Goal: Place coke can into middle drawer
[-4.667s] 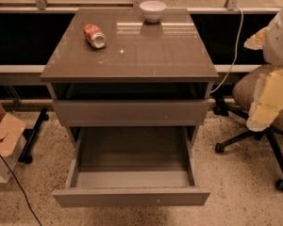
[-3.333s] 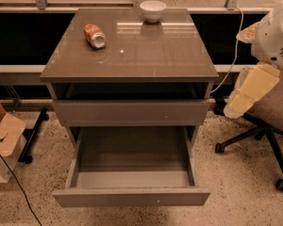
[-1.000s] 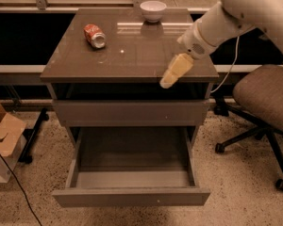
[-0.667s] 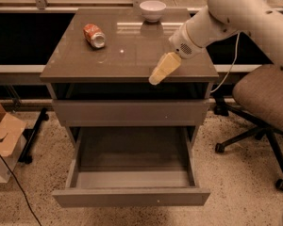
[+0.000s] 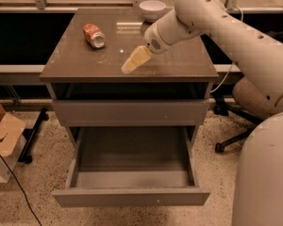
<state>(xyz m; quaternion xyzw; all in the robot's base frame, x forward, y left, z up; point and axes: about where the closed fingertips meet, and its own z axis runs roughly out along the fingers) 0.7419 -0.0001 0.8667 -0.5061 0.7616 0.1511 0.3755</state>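
**A:** What sits furthest left?

**B:** A cardboard box (image 5: 4, 135) on the floor, left of the cabinet.

**A:** And the coke can (image 5: 94, 35)?

**B:** It lies on its side on the far left part of the counter (image 5: 70, 65).

**A:** The middle drawer (image 5: 132, 197)?

**B:** It is pulled out toward the near side, under a shut drawer front (image 5: 129, 112).

**A:** Where is the claw (image 5: 127, 68)?

**B:** It is over the counter's near middle, right of the can and apart from it. I cannot tell whether it is open or closed, and I see nothing in its hold.

**A:** Further right?

**B:** A white bowl (image 5: 152, 9) is at the far edge. The arm (image 5: 217, 27) reaches in from the right, with an office chair (image 5: 254, 98) beyond.
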